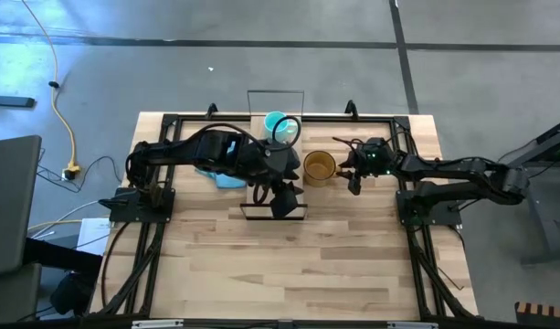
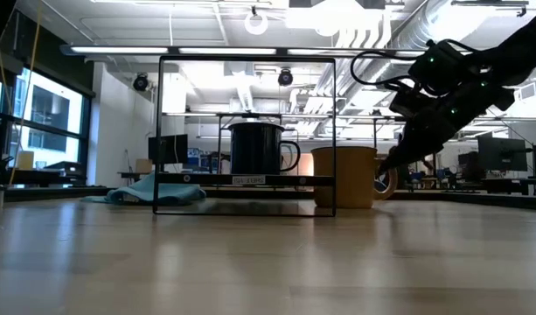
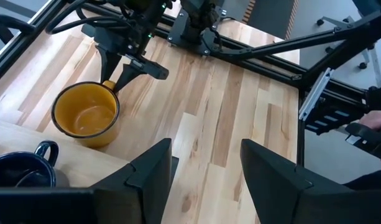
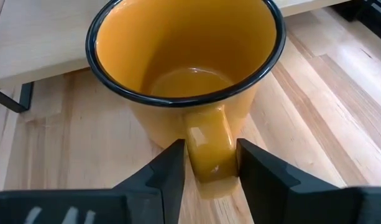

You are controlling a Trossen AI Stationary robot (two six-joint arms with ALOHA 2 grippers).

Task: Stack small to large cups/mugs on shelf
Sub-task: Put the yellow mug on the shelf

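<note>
From above, the left arm (image 1: 234,153) hid the black mug and most of the shelf (image 1: 298,212). The cloth (image 1: 227,179) showed only partly beneath it.

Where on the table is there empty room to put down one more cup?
The wide front of the table, nearer than the shelf, is bare wood. It is crowded at the back: the teal mug, black mug, blue cloth, and the orange mug, whose handle sits between the right hand's fingers.
</note>
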